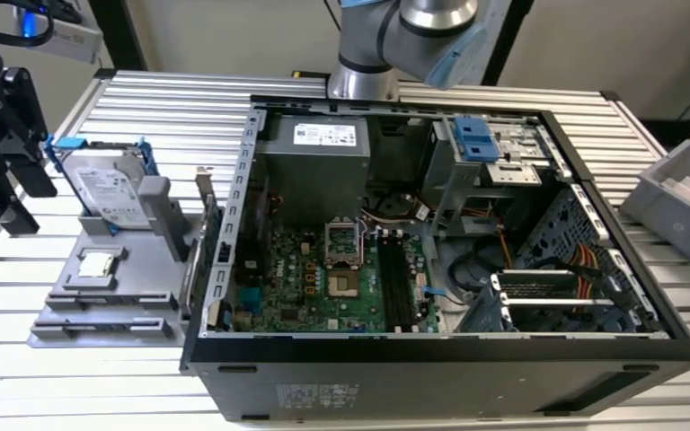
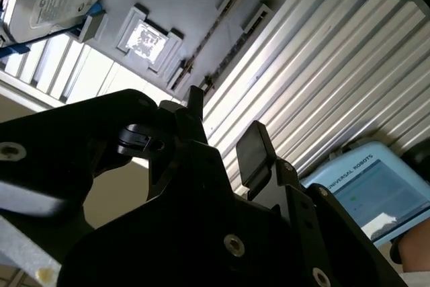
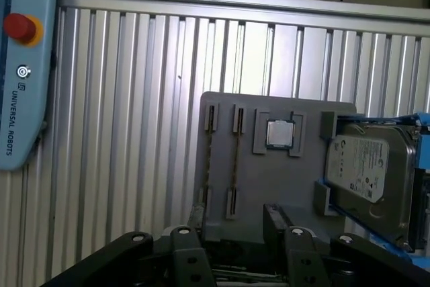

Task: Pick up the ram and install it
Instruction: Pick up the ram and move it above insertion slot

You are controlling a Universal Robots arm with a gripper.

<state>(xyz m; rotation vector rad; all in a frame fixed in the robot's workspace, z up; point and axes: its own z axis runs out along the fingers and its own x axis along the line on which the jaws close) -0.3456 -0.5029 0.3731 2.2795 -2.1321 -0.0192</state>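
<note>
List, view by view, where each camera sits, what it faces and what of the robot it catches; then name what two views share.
Exterior view: high off the arm, looking down on the open computer case on the slatted table; the arm shows at the top.
First wrist view: on the wrist, facing the grey tray over the open gripper.
Second wrist view: on the wrist, looking past the gripper's fingers to the same tray.
Shared: both wrist views show the tray's ram sticks, chip and hard drive.

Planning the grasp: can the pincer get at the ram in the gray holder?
Probably yes: the ram stands on edge in the holder, nothing covers it, and the open pincer hangs close by.
</note>
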